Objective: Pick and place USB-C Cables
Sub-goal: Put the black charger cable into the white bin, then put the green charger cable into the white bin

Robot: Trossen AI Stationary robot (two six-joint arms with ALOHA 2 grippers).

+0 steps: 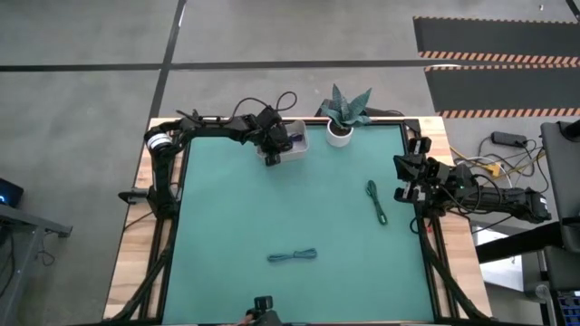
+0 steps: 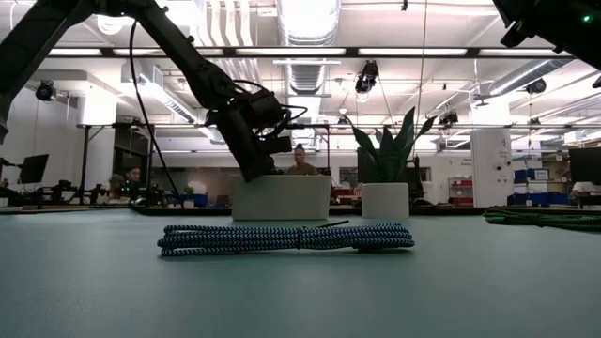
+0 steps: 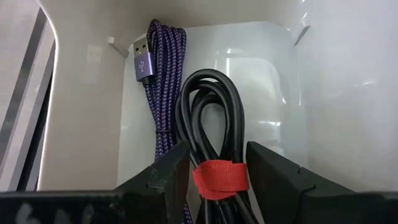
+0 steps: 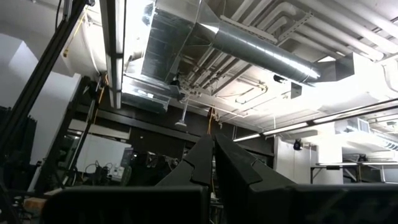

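My left gripper (image 3: 217, 177) reaches down into a white bin (image 1: 295, 141) at the table's far edge, fingers open. Between them lies a black coiled cable (image 3: 208, 112) bound by a red strap. A purple braided USB-C cable (image 3: 163, 81) lies in the bin beside it, along the wall. A green cable (image 1: 376, 201) lies on the mat toward the right. A teal-blue cable (image 1: 292, 256) lies near the front middle. My right gripper (image 4: 214, 155) is shut, raised at the right edge, holding nothing. My left gripper's fingers (image 3: 171, 177) stand close on either side of the black cable at its red strap (image 3: 221, 177), coming slanting down from above into the bin. Whether they touch the strap I cannot tell. The cable's loop lies on the bin's floor.
A potted plant (image 1: 344, 113) in a white pot stands just right of the bin at the far edge. The green mat (image 1: 272, 208) spreads between the two loose cables. In the low view the teal-blue cable (image 2: 286, 238) lies in front of the bin (image 2: 280, 197).
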